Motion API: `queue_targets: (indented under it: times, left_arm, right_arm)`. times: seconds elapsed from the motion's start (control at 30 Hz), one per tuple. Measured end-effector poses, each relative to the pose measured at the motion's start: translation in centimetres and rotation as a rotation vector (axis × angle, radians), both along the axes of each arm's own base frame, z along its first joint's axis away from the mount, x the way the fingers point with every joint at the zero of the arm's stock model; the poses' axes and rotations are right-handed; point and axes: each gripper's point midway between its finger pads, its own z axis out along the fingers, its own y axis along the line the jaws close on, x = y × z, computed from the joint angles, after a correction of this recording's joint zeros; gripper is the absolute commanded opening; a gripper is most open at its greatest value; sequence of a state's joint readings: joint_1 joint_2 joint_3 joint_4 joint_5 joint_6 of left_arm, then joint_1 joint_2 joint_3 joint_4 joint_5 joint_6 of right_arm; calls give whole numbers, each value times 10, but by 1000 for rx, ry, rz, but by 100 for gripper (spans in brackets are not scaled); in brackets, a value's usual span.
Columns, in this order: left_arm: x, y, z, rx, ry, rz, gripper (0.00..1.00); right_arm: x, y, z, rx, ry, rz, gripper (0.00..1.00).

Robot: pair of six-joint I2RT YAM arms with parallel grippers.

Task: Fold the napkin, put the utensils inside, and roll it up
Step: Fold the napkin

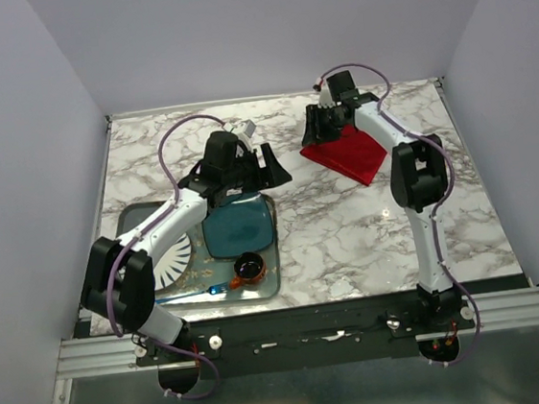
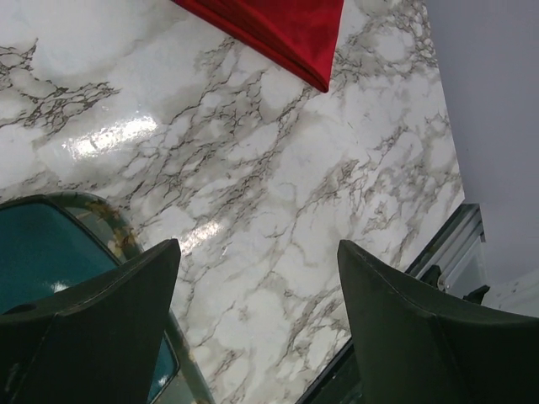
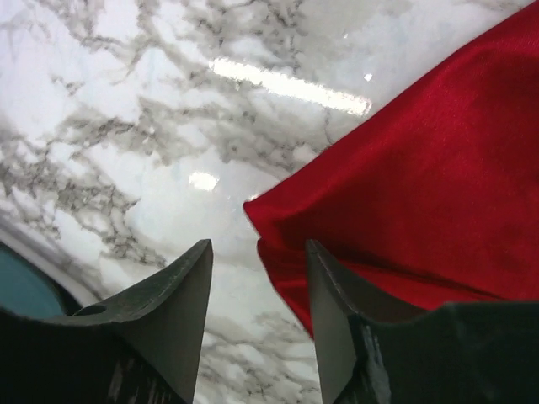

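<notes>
Napkin (image 1: 347,155) flat on table (image 1: 337,243), corner just ahead of right hand (image 3: 257,252), fingers apart, nothing clamped. Left hand (image 2: 257,244) spread wide, empty; napkin well ahead of it, teal plate (image 2: 46,252) beside it.

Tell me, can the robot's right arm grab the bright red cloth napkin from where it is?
Probably yes. The right gripper hangs right at the corner of the bright red cloth napkin, jaws apart, and nothing on the marble tabletop sits between them.
</notes>
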State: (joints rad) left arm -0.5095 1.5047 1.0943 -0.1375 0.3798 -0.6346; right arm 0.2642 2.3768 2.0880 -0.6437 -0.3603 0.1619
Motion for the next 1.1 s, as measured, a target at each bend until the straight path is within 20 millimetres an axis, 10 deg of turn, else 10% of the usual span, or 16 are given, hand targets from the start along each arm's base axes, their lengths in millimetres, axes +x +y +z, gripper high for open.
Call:
queue_targets:
  times: [0.27,0.43,0.77,1.1]
  left_arm:
    - [42,-30,-52,-83,82,65,52]
    - [83,-70,-66,-180,72,72,30]
    - [140,-147,-43,-430,-37,16,14]
    - [175,-156,-77,-430,38,72,0]
  right_arm:
    - [-38,-36,76,99,-39,-131,63]
    - [-67,-106,115,138,-128,-269,63]
    - [-64,-183,28,215,67,-488,39]
    - [-29,-206,7,303,93,-546,33]
